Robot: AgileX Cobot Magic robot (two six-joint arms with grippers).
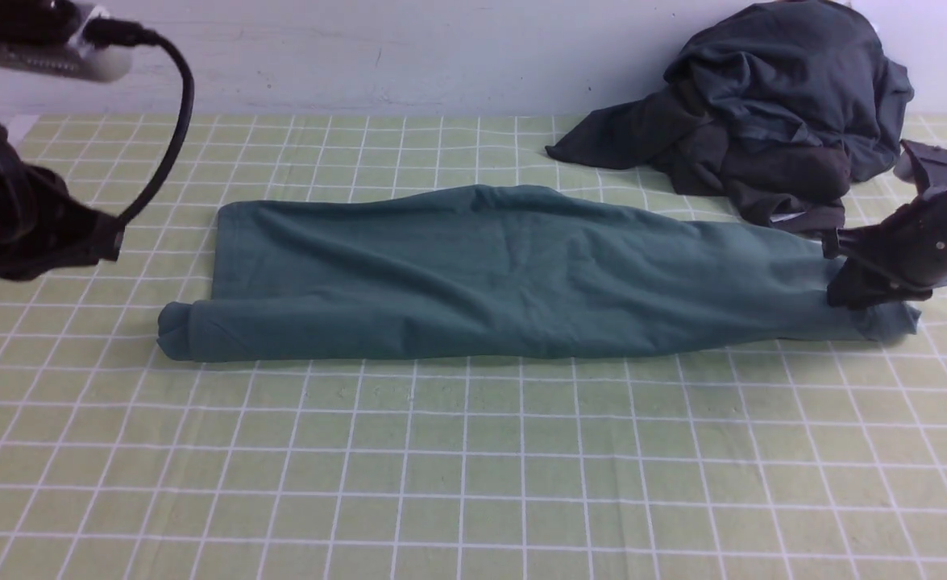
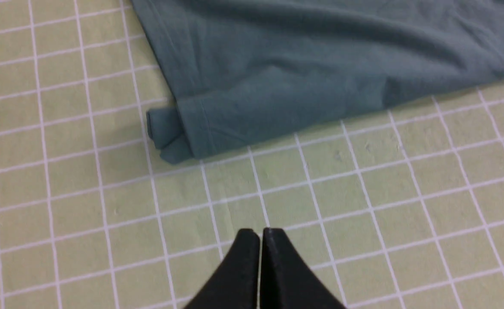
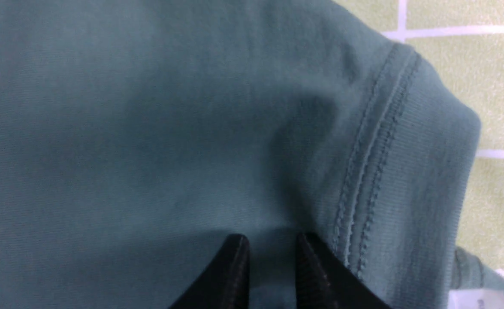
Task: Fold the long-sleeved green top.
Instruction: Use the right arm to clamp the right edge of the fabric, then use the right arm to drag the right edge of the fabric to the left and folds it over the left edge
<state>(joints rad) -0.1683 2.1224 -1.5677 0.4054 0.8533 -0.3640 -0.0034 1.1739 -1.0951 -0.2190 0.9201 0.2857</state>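
Green long-sleeved top (image 1: 505,274) is lying folded in a long band across the checked mat (image 1: 473,467). Left gripper (image 2: 260,234) is hovering pressed together near its left end; right gripper (image 3: 269,241) is sitting slightly spread at its right end.

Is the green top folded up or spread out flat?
Partly folded: the green top lies as one long narrow band, no sleeves sticking out, layers doubled at one end.
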